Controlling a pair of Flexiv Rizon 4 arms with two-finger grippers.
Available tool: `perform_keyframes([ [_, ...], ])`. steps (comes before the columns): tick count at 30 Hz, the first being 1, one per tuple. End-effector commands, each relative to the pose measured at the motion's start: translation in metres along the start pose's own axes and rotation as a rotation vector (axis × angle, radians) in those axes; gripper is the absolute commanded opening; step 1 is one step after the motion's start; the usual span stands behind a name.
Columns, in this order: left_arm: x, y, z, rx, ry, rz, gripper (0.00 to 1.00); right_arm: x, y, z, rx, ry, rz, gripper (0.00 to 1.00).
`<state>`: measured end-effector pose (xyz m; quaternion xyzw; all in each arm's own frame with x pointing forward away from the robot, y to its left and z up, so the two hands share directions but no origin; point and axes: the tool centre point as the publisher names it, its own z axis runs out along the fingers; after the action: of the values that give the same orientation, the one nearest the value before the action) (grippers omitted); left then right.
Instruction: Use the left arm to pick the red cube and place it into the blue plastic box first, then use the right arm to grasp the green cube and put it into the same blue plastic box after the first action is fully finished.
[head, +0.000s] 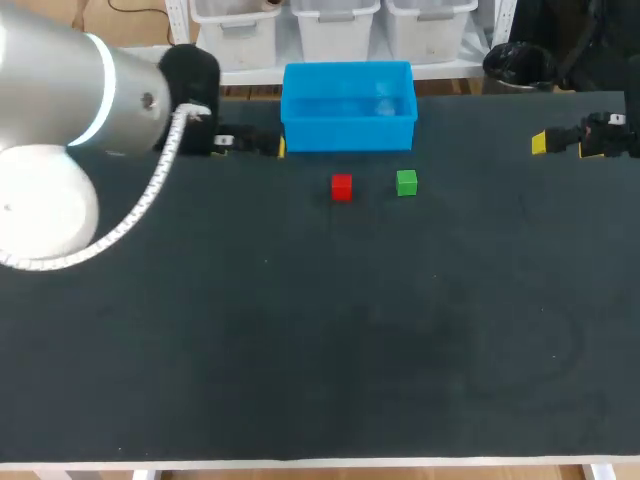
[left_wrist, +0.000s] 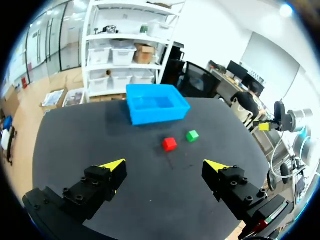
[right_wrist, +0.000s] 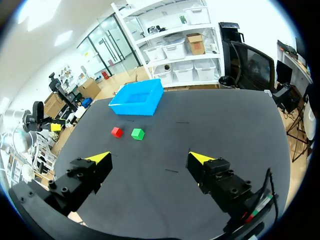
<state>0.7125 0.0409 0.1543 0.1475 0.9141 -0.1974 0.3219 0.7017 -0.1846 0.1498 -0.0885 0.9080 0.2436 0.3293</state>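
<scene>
- Head view: red cube (head: 341, 187) & green cube (head: 405, 182) near far edge of table (head: 300, 350), just before blue plastic box (head: 348, 134); box looks empty.
- Left wrist view: left gripper (left_wrist: 166, 165) wide open, holds nothing. Risk: a finger nudges green cube while taking red, since they sit close.
- Right wrist view: right gripper (right_wrist: 151, 158) wide open, nothing held.

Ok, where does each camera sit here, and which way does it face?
Head view: above and behind, looking down on the table; left arm fills its left corner.
Left wrist view: along the open left end effector toward the blue box.
Right wrist view: along the open right end effector, from the opposite side.
Shared: all show the blue box, red cube and green cube.
</scene>
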Motion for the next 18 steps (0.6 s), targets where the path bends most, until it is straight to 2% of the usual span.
perform_keyframes([
  [1,-0.011,-0.006,0.027,-0.216,0.006,0.002,1.00,0.000,0.000,0.000,0.000,0.000,0.000,1.00],
  [11,-0.019,-0.022,0.073,-0.368,0.054,-0.005,1.00,0.000,0.000,0.000,0.000,0.000,0.000,1.00],
  [18,-0.013,-0.036,0.102,-0.453,0.114,-0.045,1.00,0.000,0.000,0.000,0.000,0.000,0.000,1.00],
])
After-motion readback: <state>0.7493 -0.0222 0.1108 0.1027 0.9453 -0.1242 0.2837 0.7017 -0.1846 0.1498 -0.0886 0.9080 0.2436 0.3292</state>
